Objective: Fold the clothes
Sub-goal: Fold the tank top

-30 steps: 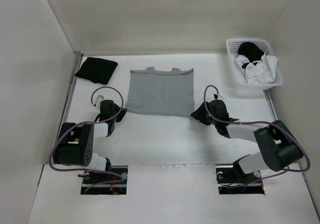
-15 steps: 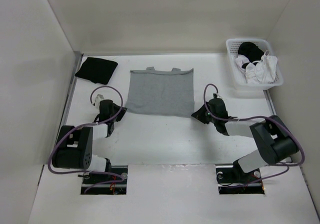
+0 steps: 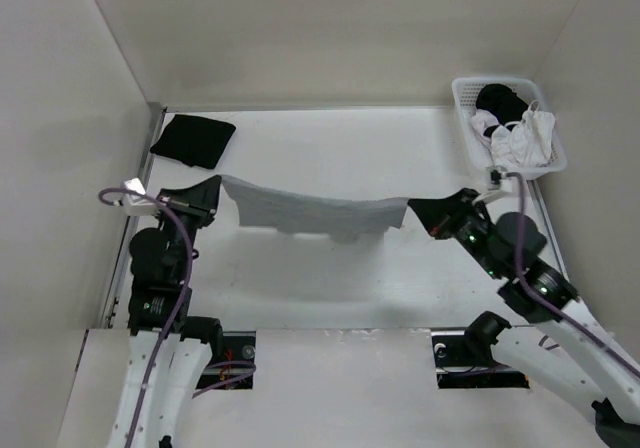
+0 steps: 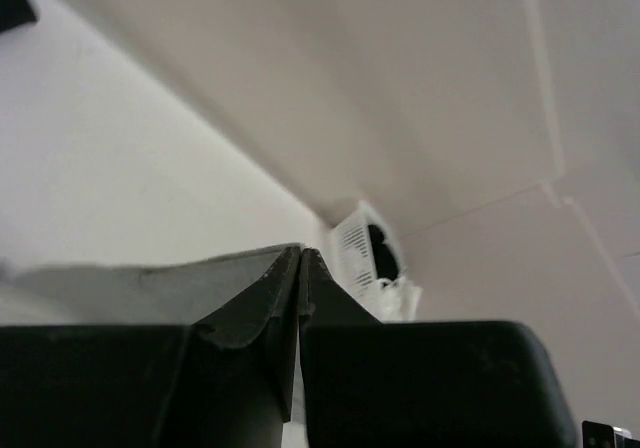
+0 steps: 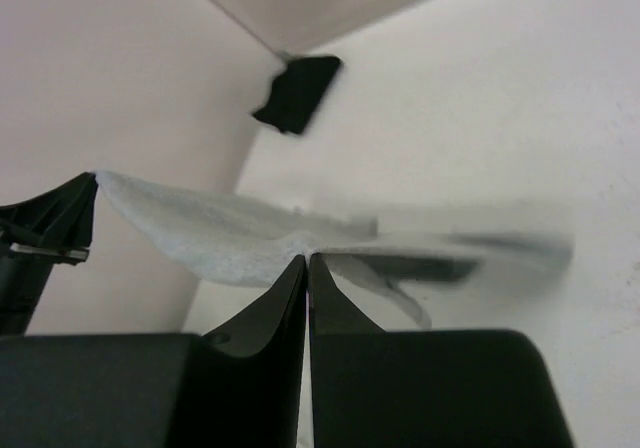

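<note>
Two corners of the grey tank top (image 3: pixel 312 211) are now up in the air, where a second ago the whole garment lay flat on the table (image 3: pixel 330 288) with both arms low beside its near hem. The left gripper (image 3: pixel 213 190) is pinched tight on the left corner. The right gripper (image 3: pixel 418 211) is clamped on the right one, its jaws having closed within that second. Both wrist views show the fingertips meeting, with grey cloth at the tips. The top hangs stretched between the two grippers over the middle of the table, sagging a little in the centre; whether its far edge still touches the surface I cannot tell. I judge that both grasps have held and the top is being turned over, so the raised hem can be laid down at the far side with the straps toward me. The black garment (image 3: pixel 192 138) and the basket (image 3: pixel 464 118) sit well apart.
</note>
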